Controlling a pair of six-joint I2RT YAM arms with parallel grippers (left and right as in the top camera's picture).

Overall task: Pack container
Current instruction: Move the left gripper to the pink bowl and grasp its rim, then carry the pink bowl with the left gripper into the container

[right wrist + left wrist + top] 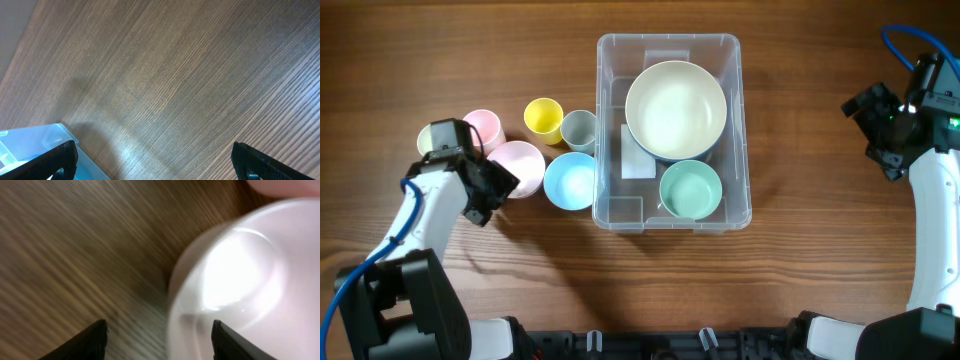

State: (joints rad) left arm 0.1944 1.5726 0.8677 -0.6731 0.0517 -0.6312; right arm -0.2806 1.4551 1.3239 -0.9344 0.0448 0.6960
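Observation:
The clear rectangular container stands at the table's middle. It holds a large cream bowl and a small green bowl. Left of it lie a pale pink bowl, a blue bowl, a yellow cup, a grey cup and a pink cup. My left gripper is open at the pale pink bowl's left rim, one finger over the bowl, the other over the table. My right gripper is open and empty, right of the container, whose corner shows in the right wrist view.
A further cup sits at the far left, mostly hidden by my left arm. Bare wooden table lies between the container and my right gripper, and along the front edge.

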